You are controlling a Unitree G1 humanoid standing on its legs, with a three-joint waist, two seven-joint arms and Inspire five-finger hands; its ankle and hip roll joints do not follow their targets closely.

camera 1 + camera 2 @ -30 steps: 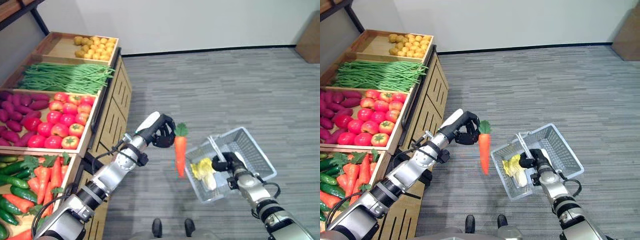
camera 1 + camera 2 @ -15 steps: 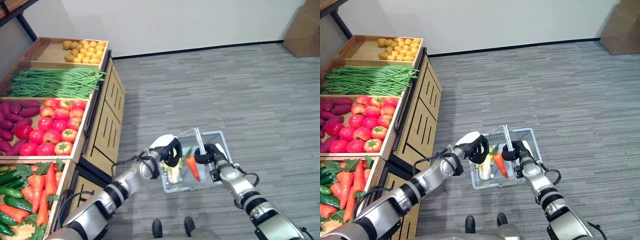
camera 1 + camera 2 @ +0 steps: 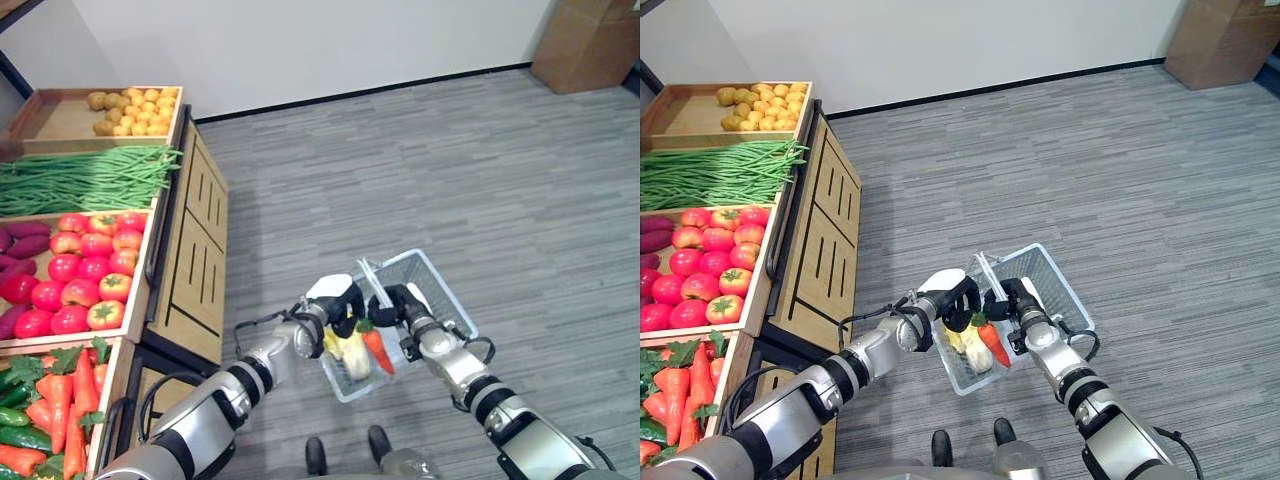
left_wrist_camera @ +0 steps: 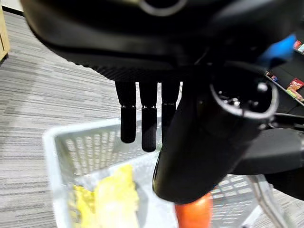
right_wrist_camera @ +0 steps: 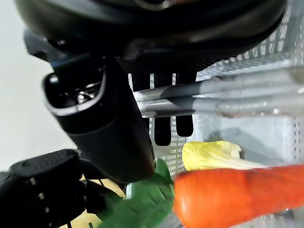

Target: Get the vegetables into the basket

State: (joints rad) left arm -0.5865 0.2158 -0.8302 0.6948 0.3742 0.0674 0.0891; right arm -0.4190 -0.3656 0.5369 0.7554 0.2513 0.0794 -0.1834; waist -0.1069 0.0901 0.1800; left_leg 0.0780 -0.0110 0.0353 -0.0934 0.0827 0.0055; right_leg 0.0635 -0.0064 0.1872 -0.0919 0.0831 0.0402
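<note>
Orange carrot (image 3: 377,350) is at the wire basket (image 3: 440,290), tip toward the basket's near corner, leafy top up by the handle, touching a pale yellow leafy veg (image 3: 349,352) that sits along the basket's left wall. Right hand (image 3: 398,304) has its fingers curled round the basket's grey handle (image 5: 228,97), carrying it; right wrist view shows the bars running through the closed fingers, carrot and yellow leaves just below. Left hand (image 3: 958,297) hangs over the basket's left rim, fingers straight and pointing down; in its own wrist view the thumb looks close to the carrot top but contact is hard to judge there, so can't tell whether it has hold of it.

Risks, as I read it: basket hangs tilted from one hand, so a quick swing could roll the veg toward the low corner or tip veg over the rim. Left hand pulling out carelessly could snag the wire wall or handle & jerk the basket. More veg waits in the wooden crates (image 3: 140,270) of the stand, e.g. tomatoes (image 3: 85,270), green beans (image 3: 85,178), so task prob. isn't finished.
</note>
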